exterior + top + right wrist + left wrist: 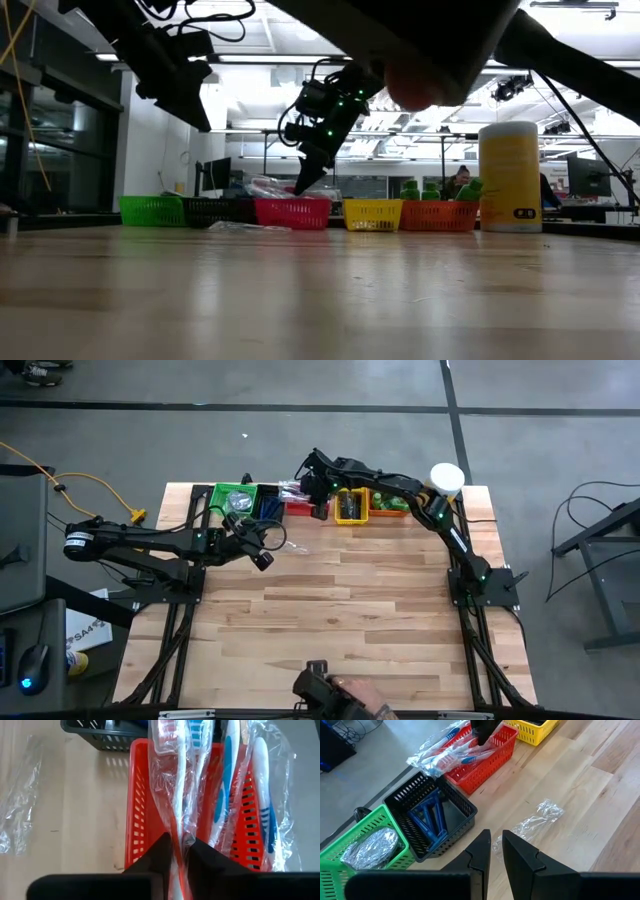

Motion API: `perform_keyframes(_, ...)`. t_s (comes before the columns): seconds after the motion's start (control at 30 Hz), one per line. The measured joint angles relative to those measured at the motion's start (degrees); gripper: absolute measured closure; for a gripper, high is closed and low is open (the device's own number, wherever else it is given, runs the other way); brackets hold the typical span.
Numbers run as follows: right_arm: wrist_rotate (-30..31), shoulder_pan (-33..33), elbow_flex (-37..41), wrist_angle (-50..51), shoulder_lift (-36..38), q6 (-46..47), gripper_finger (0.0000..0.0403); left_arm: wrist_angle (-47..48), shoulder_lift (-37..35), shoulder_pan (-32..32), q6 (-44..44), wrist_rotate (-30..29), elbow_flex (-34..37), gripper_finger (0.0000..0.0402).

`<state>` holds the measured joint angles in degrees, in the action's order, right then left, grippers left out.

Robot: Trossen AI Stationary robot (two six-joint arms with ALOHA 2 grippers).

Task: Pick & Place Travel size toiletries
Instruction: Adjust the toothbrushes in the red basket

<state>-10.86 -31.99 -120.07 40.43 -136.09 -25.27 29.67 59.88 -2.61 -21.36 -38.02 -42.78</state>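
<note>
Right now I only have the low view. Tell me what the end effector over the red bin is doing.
Observer: The right end effector is closed on a clear-wrapped toothbrush over the red bin.
Operator: Report the other arm.
Observer: The left end effector hangs empty, fingers almost together, above a clear wrapper lying on the table beside the black bin.
Operator: Give me that bin's contents.
Observer: Slim blue pieces lean inside it.
</note>
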Motion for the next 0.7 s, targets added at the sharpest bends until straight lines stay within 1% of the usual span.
perform_keyframes(0.13,-0.8,0.0,0.0,0.0,0.0,0.0,0.0337,0.0,0.0,0.0,0.0,0.0,0.0,0.0353)
perform_keyframes(0.27,-2.7,0.0,0.0,0.1,0.0,0.7,0.0298,0.0,0.0,0.0,0.0,0.1,0.0,0.0353)
perform_keyframes(0.4,-2.7,0.0,0.0,0.2,0.2,0.7,0.0257,0.0,0.0,0.0,0.0,0.1,0.0,0.0353)
perform_keyframes(0.5,-2.1,-0.1,0.0,0.0,0.8,1.1,0.0234,0.0,0.0,0.0,-0.1,0.1,0.0,0.0353)
perform_keyframes(0.63,-2.5,-0.7,0.0,1.0,2.7,1.1,0.0218,0.0,0.0,0.0,-0.1,0.1,0.0,0.0353)
perform_keyframes(0.7,-0.5,-0.8,0.0,2.6,3.4,0.6,0.0219,0.0,0.0,0.0,-0.1,0.1,0.0,0.0353)
